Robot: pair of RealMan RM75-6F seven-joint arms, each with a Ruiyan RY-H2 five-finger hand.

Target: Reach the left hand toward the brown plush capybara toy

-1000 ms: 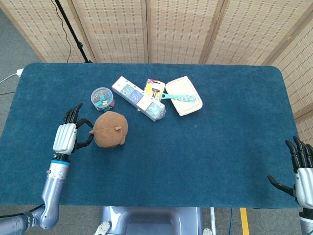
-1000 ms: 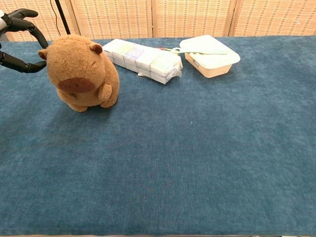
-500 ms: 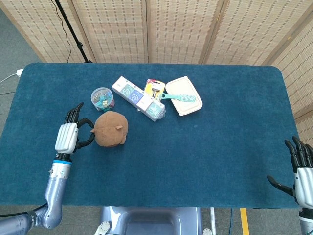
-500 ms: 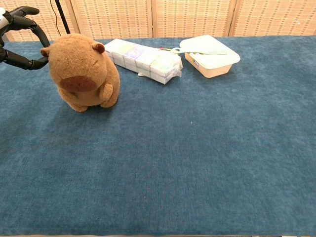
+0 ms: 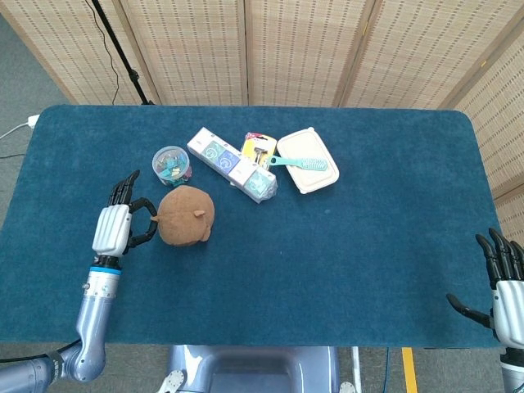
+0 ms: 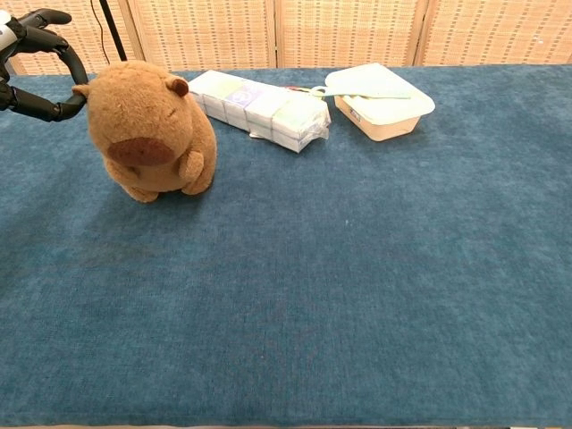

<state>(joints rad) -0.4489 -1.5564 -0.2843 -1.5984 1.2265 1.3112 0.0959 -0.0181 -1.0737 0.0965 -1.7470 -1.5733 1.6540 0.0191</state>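
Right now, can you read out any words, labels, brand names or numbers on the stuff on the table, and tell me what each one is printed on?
No text here is legible.
Tissue multipack: round printed marks on the wrapper, too small to read.
Yellow razor card: printing blurred, unreadable.
White lidded box: a small dark mark on its front wall, too small to read.
Brown plush capybara toy, clear tub of clips: no text visible.

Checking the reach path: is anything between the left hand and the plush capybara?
Nothing. In the head view the left hand sits right beside the capybara, fingertips at its edge; the chest view shows only blue tablecloth below them.
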